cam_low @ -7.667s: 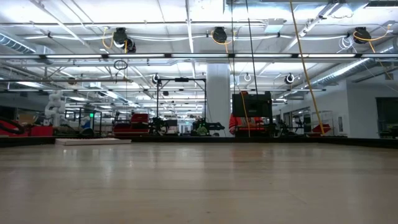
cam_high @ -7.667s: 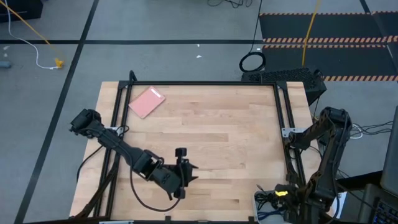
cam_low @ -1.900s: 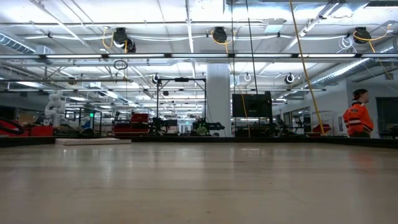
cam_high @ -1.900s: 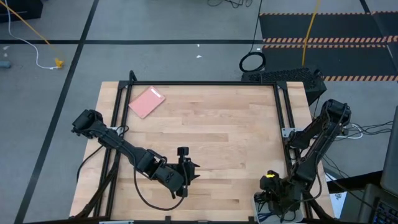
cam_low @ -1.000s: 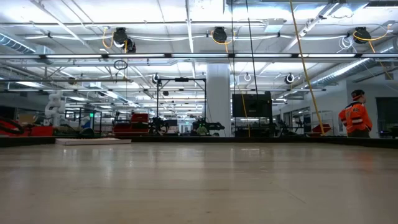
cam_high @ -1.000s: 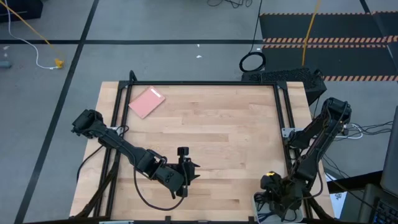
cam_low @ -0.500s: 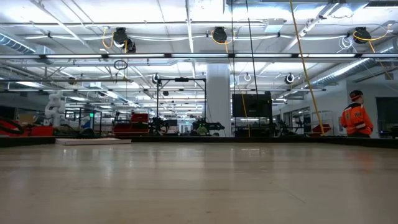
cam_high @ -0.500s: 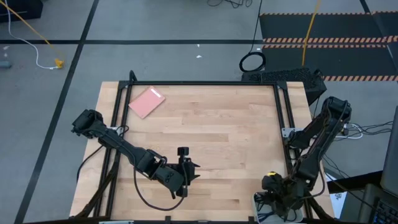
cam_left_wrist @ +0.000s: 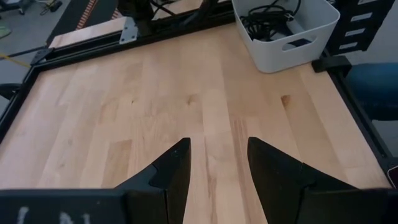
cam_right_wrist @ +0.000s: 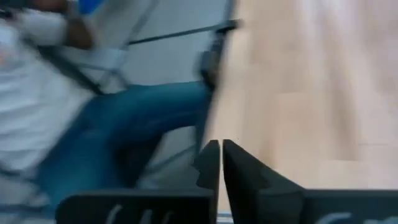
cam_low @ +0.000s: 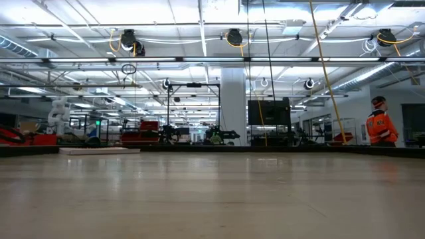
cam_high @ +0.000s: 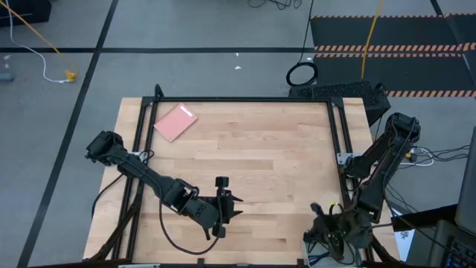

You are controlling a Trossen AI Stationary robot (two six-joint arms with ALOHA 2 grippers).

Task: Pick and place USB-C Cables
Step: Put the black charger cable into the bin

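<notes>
My right gripper [cam_right_wrist: 221, 163] hangs at the table's [cam_high: 245, 149] near right corner, above the white bin [cam_left_wrist: 287, 34], its fingers pressed together with nothing visible between them. The cables [cam_left_wrist: 268, 20] lie tangled inside that bin. My left gripper [cam_left_wrist: 217, 163] waits well above the near middle of the table, fingers spread and empty.

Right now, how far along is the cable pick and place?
Done: nothing that shows; no cable lies on the table. Black cables sit in the white bin. In hand: the right gripper is by that bin, fingers together, nothing visible between them. The left gripper waits open over bare wood. Left: every cable.
</notes>
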